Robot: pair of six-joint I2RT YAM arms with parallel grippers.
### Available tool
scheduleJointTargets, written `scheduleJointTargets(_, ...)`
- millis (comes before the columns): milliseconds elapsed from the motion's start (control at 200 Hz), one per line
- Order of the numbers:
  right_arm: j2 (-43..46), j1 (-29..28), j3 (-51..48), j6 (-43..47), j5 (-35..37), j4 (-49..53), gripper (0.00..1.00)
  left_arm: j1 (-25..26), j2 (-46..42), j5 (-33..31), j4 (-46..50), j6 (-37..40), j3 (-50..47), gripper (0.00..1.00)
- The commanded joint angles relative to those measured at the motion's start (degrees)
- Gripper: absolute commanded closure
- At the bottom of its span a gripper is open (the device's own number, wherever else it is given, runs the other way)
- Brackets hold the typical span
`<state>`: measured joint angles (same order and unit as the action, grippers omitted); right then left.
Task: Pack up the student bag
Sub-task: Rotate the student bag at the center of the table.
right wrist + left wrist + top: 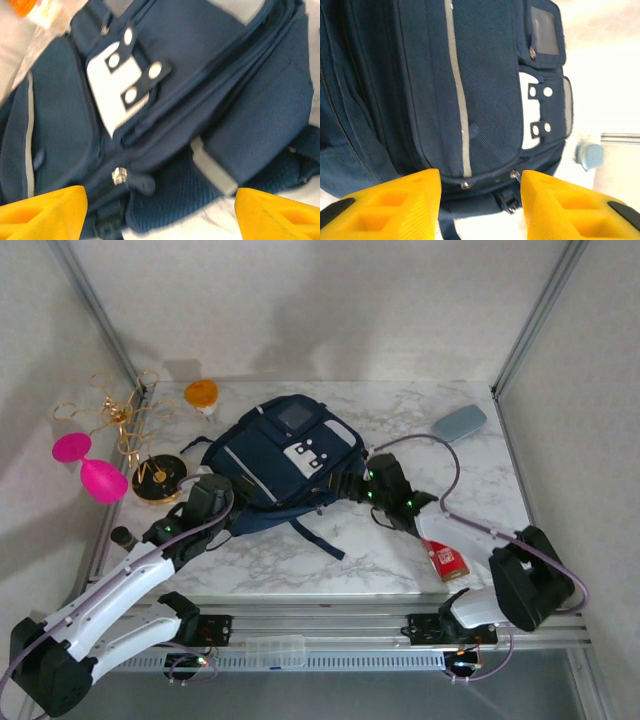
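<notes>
The student bag (285, 455) lies flat in the middle of the marble table, navy blue with white trim, white buckle patches and a grey square patch. My left gripper (220, 496) is at the bag's near-left edge. In the left wrist view its yellow fingers (395, 205) stand apart, and the left gripper (480, 202) is open, with the bag's (485, 90) zipped seam and two metal zipper pulls (466, 185) just ahead. My right gripper (366, 483) is at the bag's right side. The right gripper (160, 212) is wide open over the bag's (200, 75) fabric near a zipper pull (119, 176).
An orange-lidded jar (201, 396), a gold wire stand (120, 415), a pink object (90, 468) and a round black-and-gold item (158, 478) crowd the left side. A grey-blue case (459, 422) lies at the back right, and a red packet (448, 560) near the front right.
</notes>
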<state>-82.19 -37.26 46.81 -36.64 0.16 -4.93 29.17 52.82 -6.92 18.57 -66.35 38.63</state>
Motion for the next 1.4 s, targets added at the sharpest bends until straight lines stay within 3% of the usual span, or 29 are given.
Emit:
scheduleJointTargets(0,-6.5,0.3,8.5,-8.1,1.2,8.6,0.23,-1.4,4.8,-0.5,-0.7,3.6,3.2,0.55)
scheduleJointTargets(355,-24.9,0.2,26.7,-18.9,2.3,15.5,0.39,-5.1,13.0,2.1,-5.7,6.6,0.7,0.57)
scheduleJointTargets(511,-29.0,-1.4,31.5,-20.3,7.4,19.2,0.46,-6.3,13.5,2.7,-6.9,7.2,-0.9,0.57)
scheduleJointTargets(636,-30.3,-2.3,33.9,-20.6,7.0,17.5,0.53,-6.8,14.9,4.0,-8.5,7.5,-2.0,0.57)
scheduleJointTargets(831,-30.5,-4.0,34.3,-21.1,6.8,14.7,0.52,-6.9,17.2,6.4,-11.7,7.2,-3.9,0.57)
scheduleJointTargets(946,-33.0,-3.4,35.4,-20.8,6.0,15.5,0.43,-6.9,18.7,6.8,-12.2,7.2,-4.1,0.58)
scheduleJointTargets(1081,-35.1,-3.5,36.1,-19.8,5.5,16.0,0.43,-6.9,19.0,7.1,-12.5,7.3,-4.4,0.58)
scheduleJointTargets(1227,-31.6,-8.4,37.1,-18.9,16.8,24.3,0.35,-7.0,18.5,7.4,-12.4,7.1,-4.9,0.58)
scheduleJointTargets(1397,-30.6,-9.2,34.6,-20.5,15.9,23.5,0.39,-7.0,18.5,7.3,-12.8,6.5,-5.3,0.57)
